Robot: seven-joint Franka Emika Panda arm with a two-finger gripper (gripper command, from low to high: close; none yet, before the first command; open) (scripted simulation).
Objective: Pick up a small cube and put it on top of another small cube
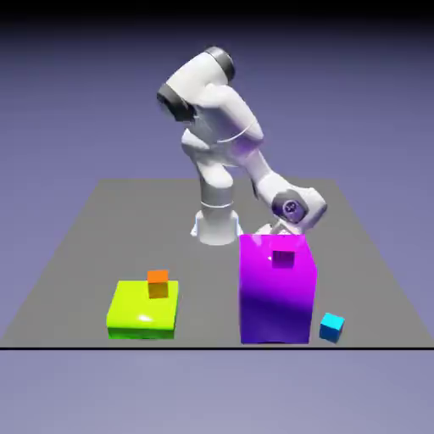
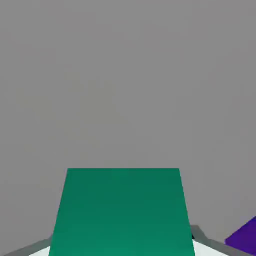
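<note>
— Where is your teal cube (image 2: 124, 212)?
— Between your gripper's (image 2: 123, 245) fingertips, the jaws closed on its sides, behind the purple block (image 1: 276, 292)
— And around that block?
— A magenta cube (image 1: 283, 257) on top, a sky-blue cube (image 1: 331, 327) just beside it, a yellow-green block (image 1: 142, 311) well apart, bearing an orange cube (image 1: 158, 284)
— Any writing?
— None you can read

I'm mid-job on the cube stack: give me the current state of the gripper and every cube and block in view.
Gripper: shut on the teal cube
Teal cube: between the fingertips
Orange cube: on the yellow-green block
Yellow-green block: lying flat
Purple block: upright
Magenta cube: on the purple block
Sky-blue cube: beside the purple block
</note>
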